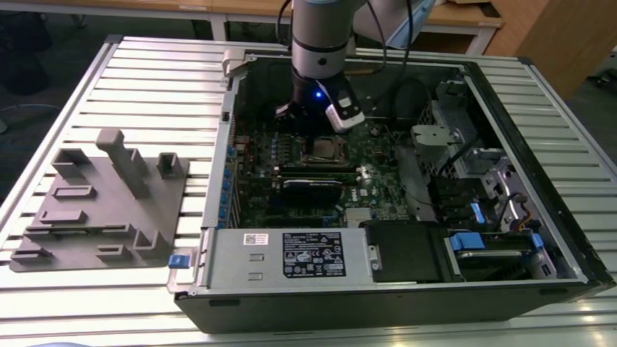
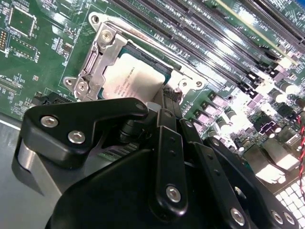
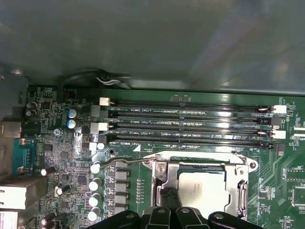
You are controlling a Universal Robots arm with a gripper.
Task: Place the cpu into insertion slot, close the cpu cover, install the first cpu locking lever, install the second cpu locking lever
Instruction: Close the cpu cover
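Note:
In the exterior view the arm reaches down into the open computer case, with my gripper (image 1: 323, 124) just above the insertion slot (image 1: 328, 150). Both wrist views show the cpu (image 2: 131, 81) (image 3: 200, 188) lying flat in the slot, silver top up. The cpu cover (image 2: 97, 52) (image 3: 159, 174) lies down around it as a metal frame. A thin wire locking lever (image 3: 126, 161) sticks out sideways from the socket's corner. My gripper (image 2: 170, 98) (image 3: 167, 195) stands at the socket's edge, fingers pressed together with nothing between them.
Long black memory slots (image 3: 190, 117) run beside the socket. A row of capacitors (image 3: 95, 183) stands off its other side. The case walls (image 1: 227, 144) close in the board. A grey fixture block (image 1: 101, 210) rests on the slatted table at the exterior view's left.

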